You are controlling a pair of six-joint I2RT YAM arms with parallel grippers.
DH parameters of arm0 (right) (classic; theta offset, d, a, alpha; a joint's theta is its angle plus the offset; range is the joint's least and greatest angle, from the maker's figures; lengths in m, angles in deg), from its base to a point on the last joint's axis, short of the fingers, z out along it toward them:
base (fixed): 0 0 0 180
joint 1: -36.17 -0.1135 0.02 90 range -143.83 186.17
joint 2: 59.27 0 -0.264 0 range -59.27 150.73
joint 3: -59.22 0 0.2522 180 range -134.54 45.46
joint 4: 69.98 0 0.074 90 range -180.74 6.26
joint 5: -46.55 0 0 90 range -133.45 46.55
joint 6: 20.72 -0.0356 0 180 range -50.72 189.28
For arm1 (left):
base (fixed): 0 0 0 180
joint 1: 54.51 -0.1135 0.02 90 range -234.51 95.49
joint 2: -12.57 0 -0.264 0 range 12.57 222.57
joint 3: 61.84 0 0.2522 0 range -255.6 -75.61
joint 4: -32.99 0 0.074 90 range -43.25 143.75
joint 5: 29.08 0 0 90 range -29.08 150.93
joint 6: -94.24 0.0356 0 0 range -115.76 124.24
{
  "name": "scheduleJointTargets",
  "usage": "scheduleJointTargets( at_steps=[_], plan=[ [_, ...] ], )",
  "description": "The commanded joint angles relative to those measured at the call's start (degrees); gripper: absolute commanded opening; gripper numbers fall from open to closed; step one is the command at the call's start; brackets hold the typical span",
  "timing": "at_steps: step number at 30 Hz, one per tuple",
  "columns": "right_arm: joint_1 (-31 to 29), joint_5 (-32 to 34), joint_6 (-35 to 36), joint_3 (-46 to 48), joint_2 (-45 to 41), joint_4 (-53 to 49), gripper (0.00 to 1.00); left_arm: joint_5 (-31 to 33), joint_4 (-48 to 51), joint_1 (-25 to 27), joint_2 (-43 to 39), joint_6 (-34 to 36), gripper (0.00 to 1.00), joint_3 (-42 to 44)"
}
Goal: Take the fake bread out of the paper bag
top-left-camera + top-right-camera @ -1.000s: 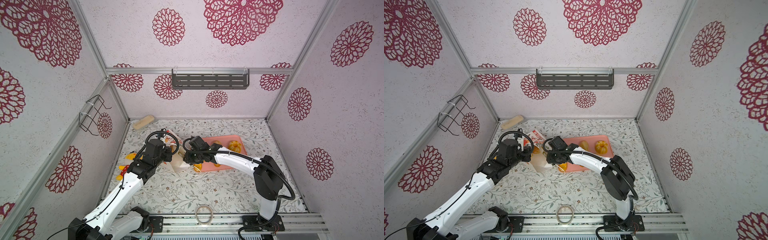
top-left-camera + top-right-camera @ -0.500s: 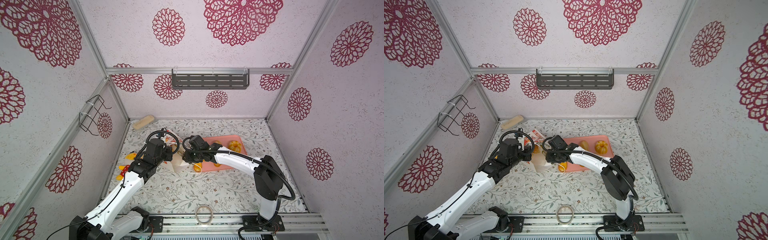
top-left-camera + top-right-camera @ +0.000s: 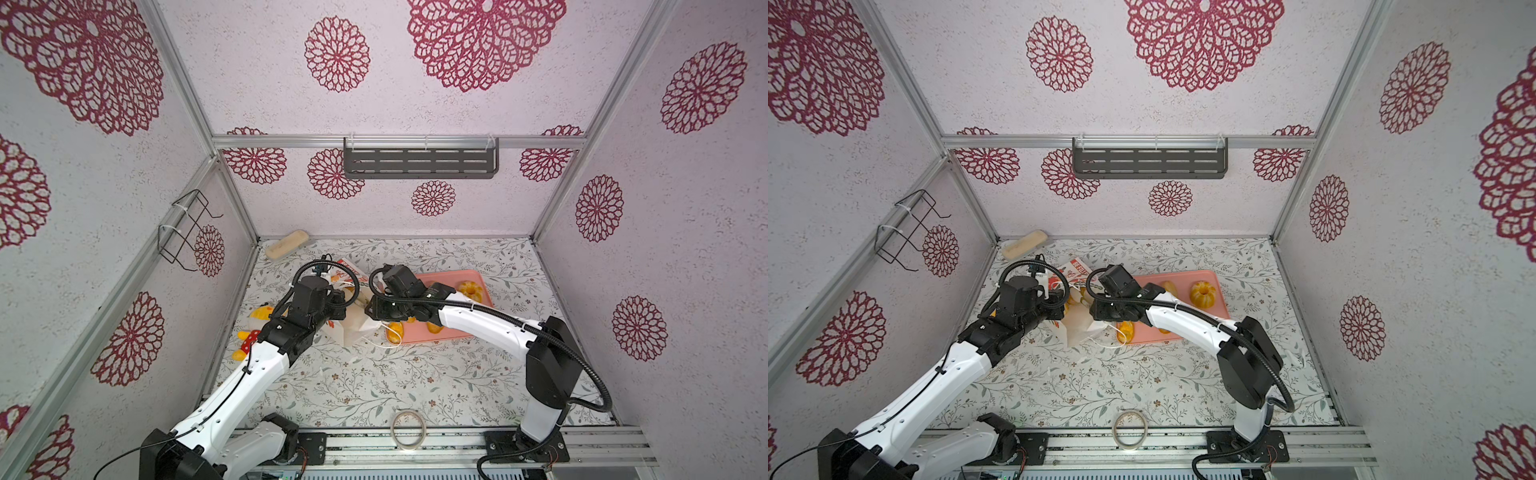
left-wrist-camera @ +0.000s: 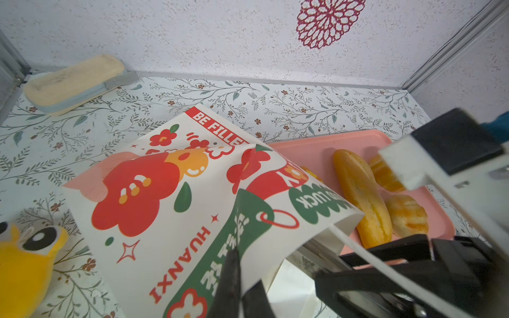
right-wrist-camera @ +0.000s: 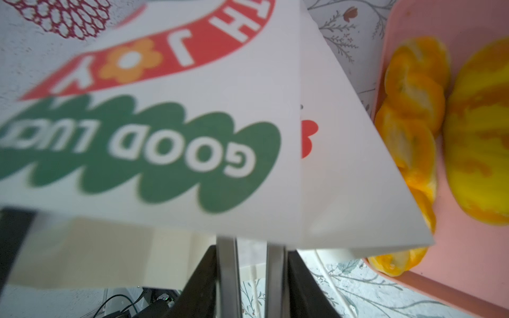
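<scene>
Tabletop [image 3: 374,382] in leafy print, white walls [image 3: 415,104] with red rosettes. One paper bag [image 4: 165,198] tilts beside the left edge of one pink tray [image 3: 1183,278] holding at least four toy breads [image 3: 1203,294]. One beige block [image 4: 74,79] sits in the far left corner, one plush toy [image 4: 22,264] at the left edge. Left fingers [image 4: 228,283] pinch the bag's rim. Right fingers [image 5: 228,275] stand narrowly apart, tips hidden behind its edge, so I cannot tell their grip. Little has shifted in the last second.

The paper bag [image 3: 1077,328] sits just left of the tray [image 3: 1183,277] holding fake bread [image 3: 1202,294].
</scene>
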Motion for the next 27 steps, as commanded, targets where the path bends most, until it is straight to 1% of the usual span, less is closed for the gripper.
scheduleJointTargets(
  at_steps=[1,11,15,19,27],
  plan=[
    [-0.6,0.39,-0.18,0.53,-5.02,1.46,0.39,-0.43,0.23,0.67,0.79,-1.62,0.0,-1.42],
    [-1.78,4.64,-3.69,2.63,-5.54,2.45,0.38,0.11,0.01,1.75,1.57,-2.65,0.0,-2.47],
    [-1.87,8.03,-5.4,3.5,-4.88,2.55,0.39,0.14,0.27,1.82,1.48,-2.69,0.0,-2.56],
    [-1.88,11.05,-7.13,5.5,-5.41,4.74,0.39,-0.07,0.27,1.88,1.56,-2.57,0.0,-2.65],
    [-1.78,10.28,-6.43,1.1,0.44,5.36,0.42,-1.27,-0.17,2.02,2.54,-2.09,0.0,-3.0]
  ],
)
